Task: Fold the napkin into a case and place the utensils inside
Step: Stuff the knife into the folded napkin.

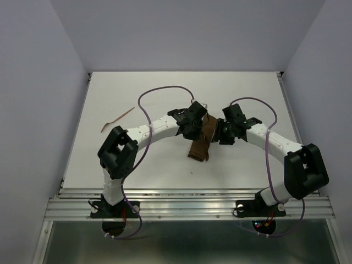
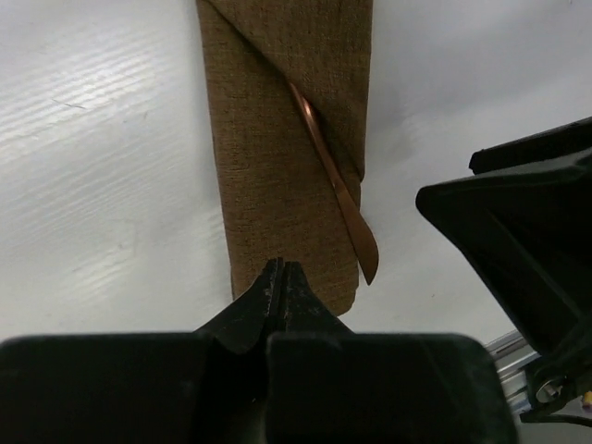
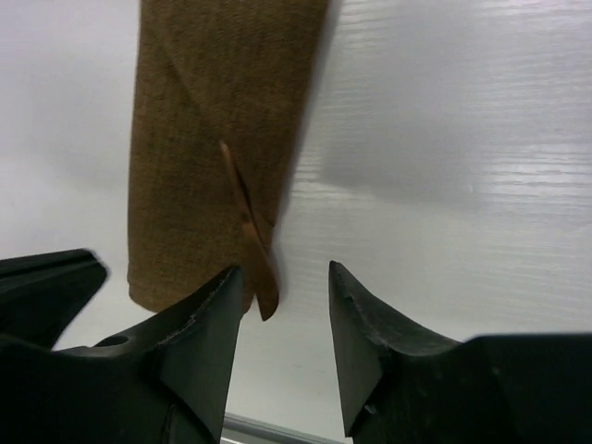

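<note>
1. Two utensils belong in the case (image 2: 277, 166), and we judge the loading half done. The tucked utensil (image 2: 338, 185) lies under the diagonal fold, its widened tip poking out past the cloth's side edge.
2. The loose utensil (image 1: 117, 119) lies well apart, on the left part of the table (image 1: 165, 88), near its left edge.
3. The left gripper (image 2: 282, 270) has its tips pressed together over the end of the case; we cannot tell whether they pinch cloth.
4. The right gripper (image 3: 285, 277) stands with jaws apart and nothing between them, the poking tip just beside one finger.
5. Next, we think, one arm must fetch the loose stick and slide it under the same fold while the case is kept steady.
6. Both grippers crowd the case at centre. Bare table lies to the left, so the left arm has the freer path, though the thin stick needs a low pinch.
</note>
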Action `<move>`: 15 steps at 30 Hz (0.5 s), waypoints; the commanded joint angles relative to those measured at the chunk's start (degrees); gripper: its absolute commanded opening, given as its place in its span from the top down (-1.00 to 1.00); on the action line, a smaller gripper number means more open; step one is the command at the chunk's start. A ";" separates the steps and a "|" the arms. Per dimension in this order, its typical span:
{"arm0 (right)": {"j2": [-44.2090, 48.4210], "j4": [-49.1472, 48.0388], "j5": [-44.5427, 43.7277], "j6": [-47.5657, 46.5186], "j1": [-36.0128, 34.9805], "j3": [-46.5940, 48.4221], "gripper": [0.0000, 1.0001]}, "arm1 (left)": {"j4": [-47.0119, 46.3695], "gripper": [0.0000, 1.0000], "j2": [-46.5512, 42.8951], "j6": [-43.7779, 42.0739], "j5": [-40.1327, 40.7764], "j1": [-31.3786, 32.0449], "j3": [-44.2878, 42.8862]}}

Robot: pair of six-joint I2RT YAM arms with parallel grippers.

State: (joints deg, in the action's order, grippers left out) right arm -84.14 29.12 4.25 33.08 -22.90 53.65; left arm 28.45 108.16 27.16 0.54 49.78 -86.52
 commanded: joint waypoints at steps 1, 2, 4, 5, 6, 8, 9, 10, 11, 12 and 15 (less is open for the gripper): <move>-0.67 -1.18 -3.19 2.07 -3.29 3.74 0.09 | -3.56 1.00 -1.54 0.53 -7.29 -0.38 5.12; -0.94 -1.18 -3.37 2.25 -3.91 4.09 0.10 | -4.27 1.00 -1.98 0.79 -8.96 -0.47 6.35; -2.17 -1.18 -3.90 2.60 -6.01 4.97 0.18 | -6.82 1.00 -2.95 1.32 -10.03 -0.47 9.61; -2.69 -1.09 -3.90 2.78 -6.72 5.41 0.20 | -7.43 1.00 -2.95 1.67 -10.38 -0.47 11.01; -3.31 -1.00 -3.99 2.95 -7.25 5.76 0.21 | -7.70 1.00 -2.95 1.76 -10.21 -0.47 11.72; -4.80 -1.00 -5.82 3.39 -8.74 6.64 0.21 | -9.19 1.00 -2.78 1.93 -10.38 -0.47 13.65; -5.24 -1.09 -5.92 3.48 -8.75 6.82 0.21 | -9.89 1.00 -2.69 2.02 -10.47 -0.56 14.27; -6.12 -1.26 -5.92 3.74 -9.35 6.91 0.22 | -10.60 1.00 -2.43 2.02 -10.82 -0.56 14.88; -6.47 -1.44 -6.10 3.92 -9.36 7.17 0.26 | -11.65 1.00 -2.25 2.11 -11.17 -0.65 15.59; -7.26 -1.53 -6.27 4.01 -9.36 7.35 0.27 | -12.09 1.00 -1.64 2.11 -11.34 -0.65 15.85; -8.41 -1.44 -6.89 4.10 -9.89 8.22 0.31 | -13.41 1.00 -0.93 2.37 -12.40 -0.65 16.82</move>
State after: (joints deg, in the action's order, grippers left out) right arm -91.46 28.99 -0.05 36.14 -32.16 58.61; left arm 18.37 108.14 29.08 -9.76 49.34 -71.35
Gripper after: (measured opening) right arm 0.359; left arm 0.026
